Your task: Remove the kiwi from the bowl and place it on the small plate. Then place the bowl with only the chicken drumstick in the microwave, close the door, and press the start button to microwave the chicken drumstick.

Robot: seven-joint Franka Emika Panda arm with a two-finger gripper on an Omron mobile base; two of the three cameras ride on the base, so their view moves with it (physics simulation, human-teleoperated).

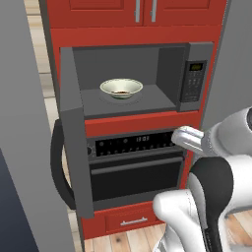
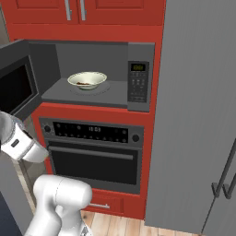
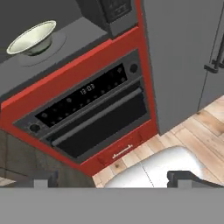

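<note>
Bowl [image 1: 121, 88]: pale, round, upright, rim up, resting on the microwave [image 1: 147, 78] floor near the middle of the cavity, a little toward the front. Being round, it has no long axis to report. A small dark-red item [image 1: 119, 92] lies at its bottom; too small to identify.

Microwave door [image 1: 74, 133]: swung wide open on the left side, hanging out toward the robot, dark handle [image 1: 59, 172] along its outer edge. Control panel [image 1: 193, 78] with a lit display sits on the right of the cavity.

Arm: rises from low in both base views, white links with dark joints, elbow bent; the forearm [image 1: 189, 139] reaches up in front of the oven [image 1: 135, 165], well below and apart from the bowl. The hand looks at the oven front from above and to one side, with the bowl at upper left of its view.

Fingers [image 3: 183, 179]: set wide apart, nothing between them, touching nothing.

Surroundings: red cabinetry [image 1: 142, 32] around microwave and oven, a drawer [image 1: 133, 220] beneath the oven, grey refrigerator [image 2: 198, 115] to the right, wooden floor [image 3: 205, 131].
</note>
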